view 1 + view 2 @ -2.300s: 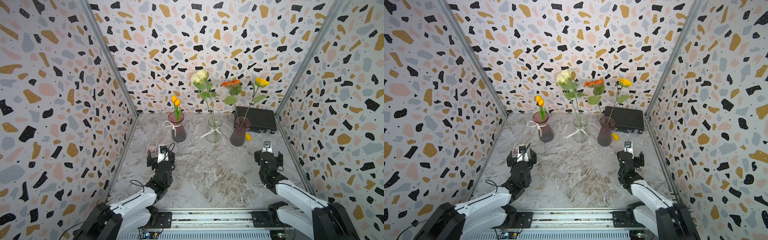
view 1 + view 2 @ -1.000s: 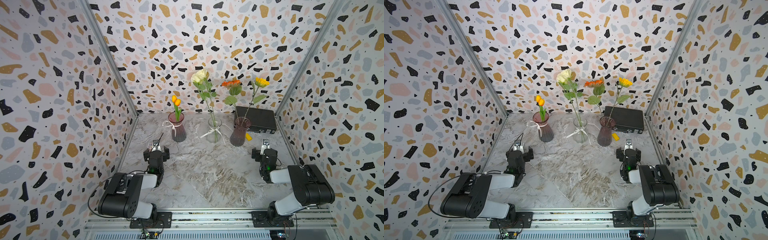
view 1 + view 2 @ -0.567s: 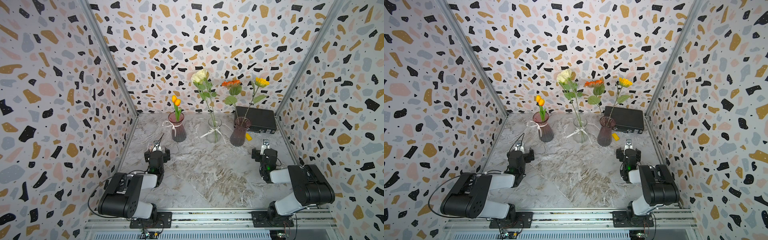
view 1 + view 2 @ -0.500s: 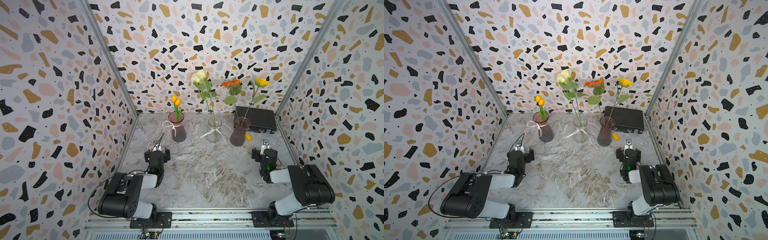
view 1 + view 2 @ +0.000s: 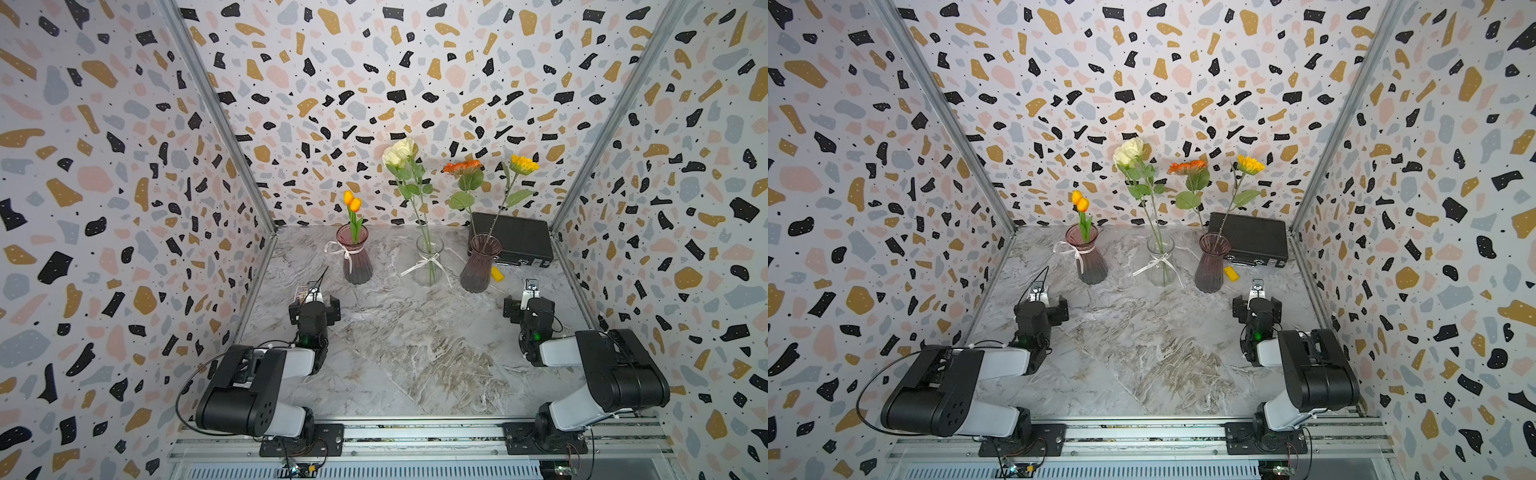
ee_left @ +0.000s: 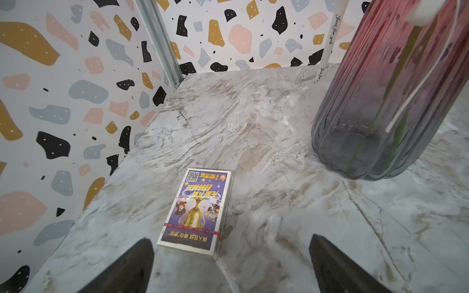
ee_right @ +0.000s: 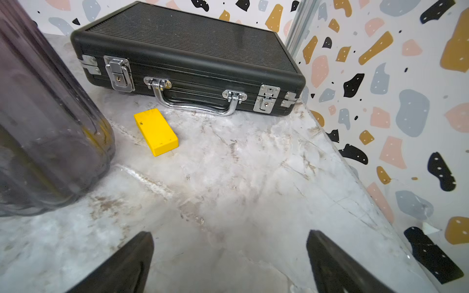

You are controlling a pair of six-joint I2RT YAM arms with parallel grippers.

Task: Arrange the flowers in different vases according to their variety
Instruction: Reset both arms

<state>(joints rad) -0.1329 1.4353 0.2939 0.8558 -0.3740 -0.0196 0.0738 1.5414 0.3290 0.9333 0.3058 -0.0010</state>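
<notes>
left fingers point(image 6: 127, 269) open, empty, card box point(image 6: 195, 210) just ahead | right fingers point(image 7: 121, 266) open, empty, side wall point(image 7: 406, 101) close | vases point(image 5: 429, 266) with flowers point(image 5: 399, 153) beyond, bare worktop point(image 5: 415, 340) between | arms point(image 5: 249, 386) folded back since earlier

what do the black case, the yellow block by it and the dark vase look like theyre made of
Black case: ribbed shell, matte black, metal or hard plastic, cannot tell; latches and handle mirror-bright, likely chromed metal.
Yellow block: opaque, even colour, smooth matte faces, probably plastic.
Purple-brown vase: ribbed, glossy and see-through, likely tinted glass.
</notes>
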